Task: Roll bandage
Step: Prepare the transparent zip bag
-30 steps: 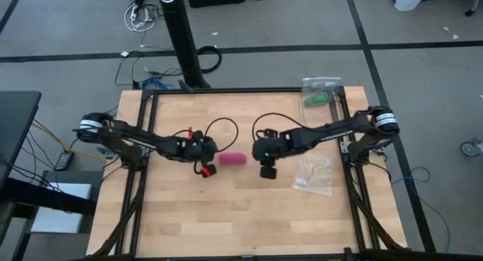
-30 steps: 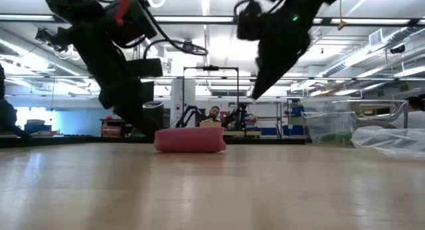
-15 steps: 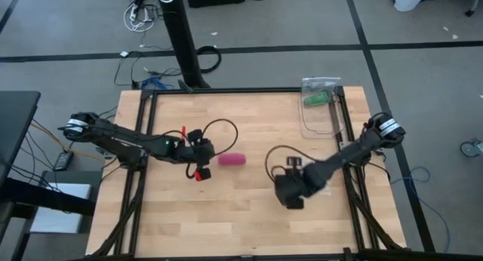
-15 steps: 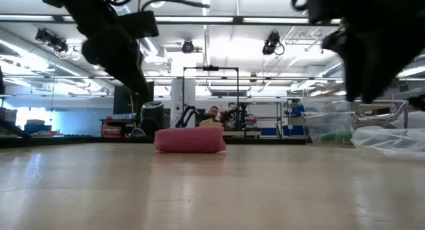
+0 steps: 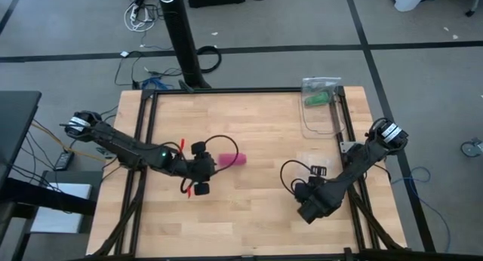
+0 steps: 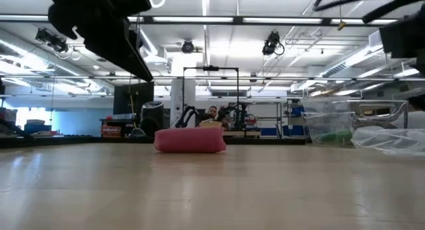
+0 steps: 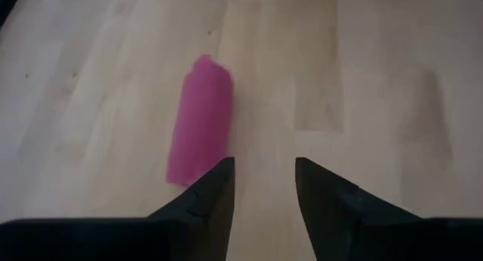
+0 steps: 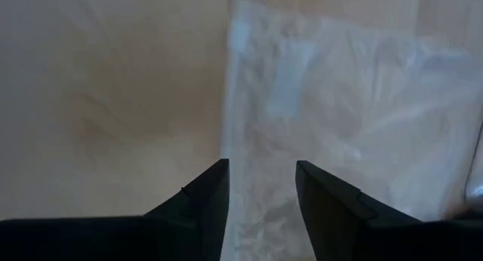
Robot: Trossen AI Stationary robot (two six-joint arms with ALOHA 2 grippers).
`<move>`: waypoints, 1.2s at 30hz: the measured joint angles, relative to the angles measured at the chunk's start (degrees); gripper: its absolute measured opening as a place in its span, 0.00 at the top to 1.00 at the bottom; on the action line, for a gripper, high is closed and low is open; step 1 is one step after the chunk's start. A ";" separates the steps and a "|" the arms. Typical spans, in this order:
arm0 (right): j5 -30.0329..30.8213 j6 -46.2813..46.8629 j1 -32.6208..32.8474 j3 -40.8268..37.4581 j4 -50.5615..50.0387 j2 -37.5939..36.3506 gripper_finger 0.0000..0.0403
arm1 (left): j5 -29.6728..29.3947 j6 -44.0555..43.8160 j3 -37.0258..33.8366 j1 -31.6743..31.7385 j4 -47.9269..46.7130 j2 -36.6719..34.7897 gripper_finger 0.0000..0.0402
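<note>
The bandage (image 5: 232, 161), a soft magenta cylinder, lies rolled on the pale wooden table (image 5: 249, 216). Left gripper (image 7: 262, 187) hovers just beside it, fingers narrowly parted and empty. Right gripper (image 8: 260, 187), narrowly parted too, faces a crinkly clear plastic bag (image 8: 347, 118).

A clear plastic bag (image 5: 315, 164) lay at the worktop's (image 5: 249, 216) three o'clock; a green roll (image 5: 317, 99) sat at one o'clock.
</note>
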 joint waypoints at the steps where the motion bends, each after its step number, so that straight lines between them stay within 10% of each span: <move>1: -0.81 0.20 0.18 -0.65 -0.09 -0.09 0.62 | -0.06 -0.21 0.02 -0.36 0.67 0.27 0.63; 25: -2.79 1.94 0.94 -8.67 7.35 -0.11 0.64 | -0.59 -1.27 -0.02 -3.78 7.07 4.82 0.63; 36: -2.78 2.56 0.98 -7.34 7.86 -0.11 0.98 | -0.56 -0.25 -0.02 -4.12 8.17 4.82 0.63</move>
